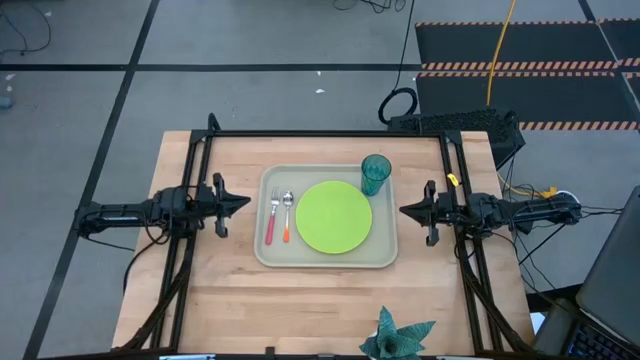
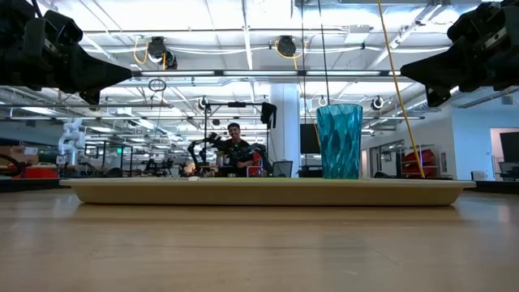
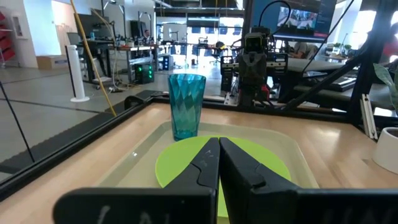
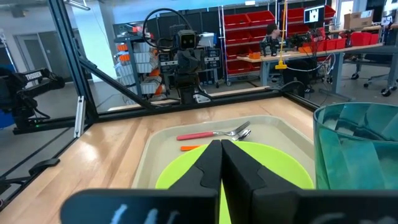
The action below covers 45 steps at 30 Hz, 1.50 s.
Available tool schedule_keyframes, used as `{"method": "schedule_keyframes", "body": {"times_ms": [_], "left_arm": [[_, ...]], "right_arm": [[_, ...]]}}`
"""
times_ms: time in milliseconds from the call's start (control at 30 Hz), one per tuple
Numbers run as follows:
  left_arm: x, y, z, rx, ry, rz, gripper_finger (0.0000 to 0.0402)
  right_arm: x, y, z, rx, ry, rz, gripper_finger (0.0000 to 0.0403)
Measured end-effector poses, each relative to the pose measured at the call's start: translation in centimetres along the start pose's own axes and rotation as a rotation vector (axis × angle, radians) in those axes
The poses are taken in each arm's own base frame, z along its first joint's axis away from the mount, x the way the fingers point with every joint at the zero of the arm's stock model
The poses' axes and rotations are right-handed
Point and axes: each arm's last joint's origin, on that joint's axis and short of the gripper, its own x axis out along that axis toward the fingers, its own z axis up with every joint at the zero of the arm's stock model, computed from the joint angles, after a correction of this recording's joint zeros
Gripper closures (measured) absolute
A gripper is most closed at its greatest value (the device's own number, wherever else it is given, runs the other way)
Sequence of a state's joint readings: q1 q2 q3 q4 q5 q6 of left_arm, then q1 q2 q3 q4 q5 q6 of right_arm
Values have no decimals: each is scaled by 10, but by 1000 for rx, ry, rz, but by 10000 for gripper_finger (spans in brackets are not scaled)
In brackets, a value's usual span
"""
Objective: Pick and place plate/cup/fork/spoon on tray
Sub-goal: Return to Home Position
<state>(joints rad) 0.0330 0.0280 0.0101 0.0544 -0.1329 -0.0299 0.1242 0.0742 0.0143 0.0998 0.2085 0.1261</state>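
Left pincer [image 1: 247, 202], right pincer [image 1: 403, 210] closed, empty; fork [image 1: 271, 218], spoon [image 1: 287, 216] parallel, handles toward edge bearing leafy object [image 1: 400, 336].

Wooden table [image 1: 220, 300], translucent cup [image 1: 376, 175], perhaps plastic

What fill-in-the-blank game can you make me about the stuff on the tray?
The plate on the tray is coloured ____.
Between the fork and the plate lies the ____.
The cup stands ____, not tipped over.
The left gripper and the right gripper both have their fingers ____.
Missing words: green; spoon; upright; shut.
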Motion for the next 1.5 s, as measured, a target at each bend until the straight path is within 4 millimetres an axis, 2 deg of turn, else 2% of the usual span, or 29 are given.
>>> {"method": "schedule_keyframes", "body": {"times_ms": [233,1500], "left_arm": [[0,0,0,0,0,0,383],[0,0,0,0,-2,0,392]], "right_arm": [[0,0,0,0,-1,0,403],[0,0,0,0,-1,0,403]]}}
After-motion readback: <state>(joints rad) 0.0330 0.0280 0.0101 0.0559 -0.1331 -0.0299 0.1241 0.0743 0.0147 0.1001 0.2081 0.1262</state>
